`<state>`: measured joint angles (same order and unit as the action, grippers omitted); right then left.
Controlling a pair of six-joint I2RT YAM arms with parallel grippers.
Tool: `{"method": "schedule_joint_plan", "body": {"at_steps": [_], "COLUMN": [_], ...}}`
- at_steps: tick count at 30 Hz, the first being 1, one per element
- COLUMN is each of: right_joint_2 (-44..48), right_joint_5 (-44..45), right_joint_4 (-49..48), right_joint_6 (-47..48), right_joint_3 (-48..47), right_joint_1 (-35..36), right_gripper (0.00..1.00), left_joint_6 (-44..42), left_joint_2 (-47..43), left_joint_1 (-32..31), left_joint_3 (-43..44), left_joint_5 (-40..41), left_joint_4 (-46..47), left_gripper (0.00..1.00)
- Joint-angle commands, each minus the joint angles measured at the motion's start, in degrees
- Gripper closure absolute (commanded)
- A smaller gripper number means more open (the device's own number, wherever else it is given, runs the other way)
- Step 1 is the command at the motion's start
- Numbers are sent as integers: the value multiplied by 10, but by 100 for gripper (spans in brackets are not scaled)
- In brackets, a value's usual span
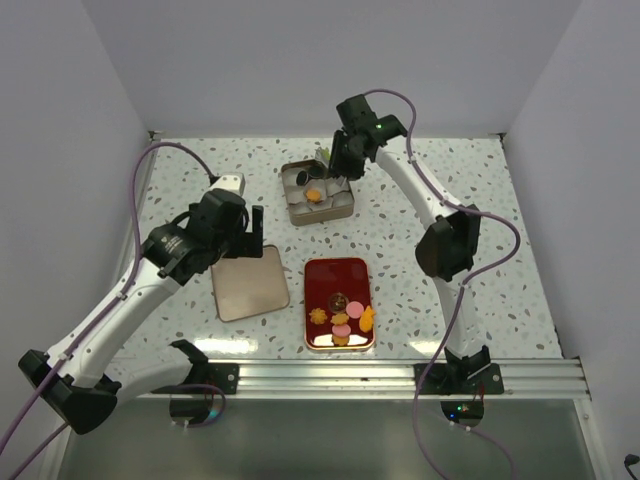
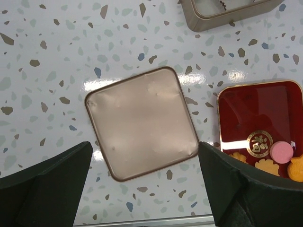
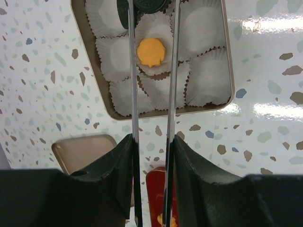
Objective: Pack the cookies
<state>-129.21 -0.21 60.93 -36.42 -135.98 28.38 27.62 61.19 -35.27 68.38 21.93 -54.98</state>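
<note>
The tin lid (image 2: 142, 123) lies under my left pincer (image 2: 144, 151), spread wide. Over the open tin (image 3: 94, 71), my right pincer (image 3: 152, 142) is clenched on metal tongs (image 3: 134, 94). The red tray (image 1: 338, 275) holds most cookies (image 1: 340, 322); one orange cookie (image 3: 151, 51) lies in the tin's middle paper cup (image 3: 158, 26).

Lab robot cell: white walls (image 1: 300, 60), speckled tabletop (image 1: 500, 200), aluminium rail (image 1: 350, 378).

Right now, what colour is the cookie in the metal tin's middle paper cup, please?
Orange cookie; right wrist.

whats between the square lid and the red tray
Just bare speckled table between lid and red tray, seen in the left wrist view.
</note>
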Motion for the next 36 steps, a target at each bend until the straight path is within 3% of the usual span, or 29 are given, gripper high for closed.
{"method": "schedule_joint_plan", "body": {"at_steps": [1,23,26,27,30,36], "right_joint_2": [8,74,75,75,74,81], "right_joint_5": [-1,50,47,45,44,54], "right_joint_4": [-24,-24,-25,-27,-26,-14], "right_joint_6": [2,-1,-1,-1,-1,3], "right_joint_3": [2,78,80,82,80,69], "right_joint_1": [-9,-17,-17,-17,-17,-17], "right_gripper": [66,66,59,52,43,40], "left_joint_6": [-12,-11,-11,-10,-9,-8], "left_joint_2": [1,10,8,8,7,5], "left_joint_1": [-1,-1,0,-1,0,0], "left_joint_3": [21,19,18,18,18,18], "left_joint_5": [21,17,17,17,14,11], "left_joint_4": [2,9,8,8,8,8], "left_gripper": [0,0,0,0,0,0]}}
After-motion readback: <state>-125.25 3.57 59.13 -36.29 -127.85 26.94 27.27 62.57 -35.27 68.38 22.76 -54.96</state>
